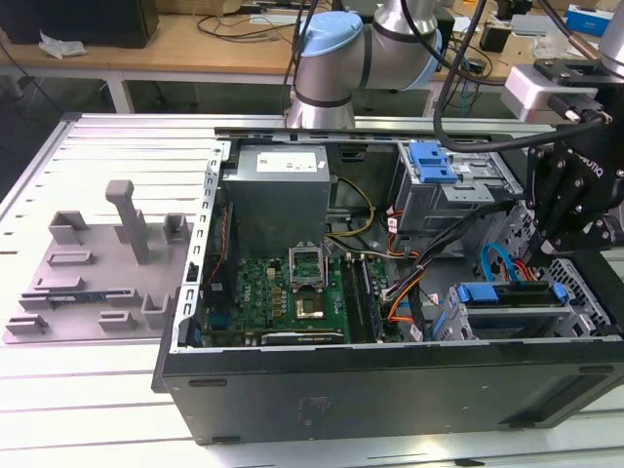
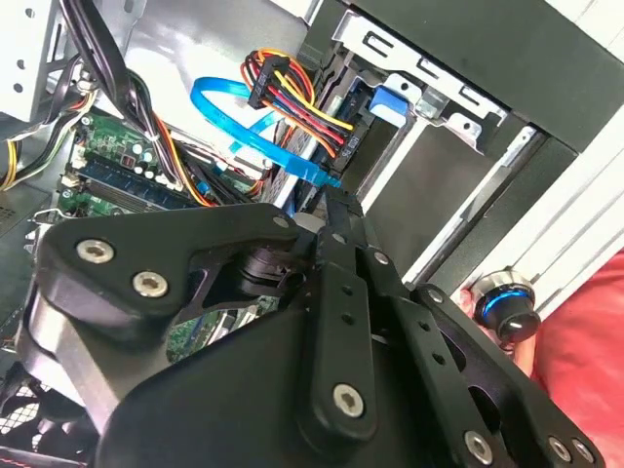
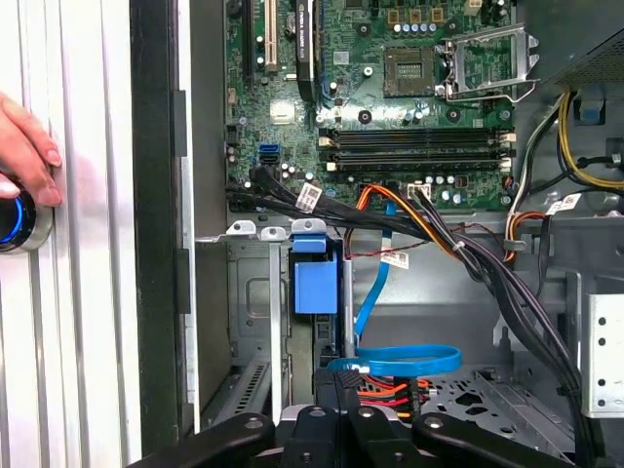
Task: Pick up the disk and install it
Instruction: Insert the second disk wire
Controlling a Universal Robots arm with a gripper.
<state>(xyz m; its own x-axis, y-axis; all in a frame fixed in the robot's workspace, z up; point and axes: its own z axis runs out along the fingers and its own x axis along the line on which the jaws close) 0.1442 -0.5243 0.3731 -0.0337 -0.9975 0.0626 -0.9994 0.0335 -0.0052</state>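
Observation:
The disk (image 1: 512, 310) sits on edge in the drive bay at the front corner of the open computer case, on the exterior view's right, with its blue carrier rail on top. The first wrist view looks along the bay at the disk's blue carrier end (image 3: 315, 278), and the second wrist view has the same blue end (image 2: 385, 102) behind the bay's metal bracket. My black gripper (image 1: 558, 249) hangs just above that bay. Its fingers (image 3: 349, 390) lie pressed together with nothing between them. In the second wrist view the gripper (image 2: 336, 210) points toward the bay, close to a blue flat cable.
Cable bundles (image 3: 468, 253) and a looped blue data cable (image 3: 400, 361) crowd the space beside the bay. The motherboard (image 1: 292, 292) and power supply (image 1: 278, 190) fill the case. A person's hand (image 3: 24, 146) rests on a knob (image 3: 12, 222) outside the case wall. A grey fixture (image 1: 97, 263) lies on the exterior view's left.

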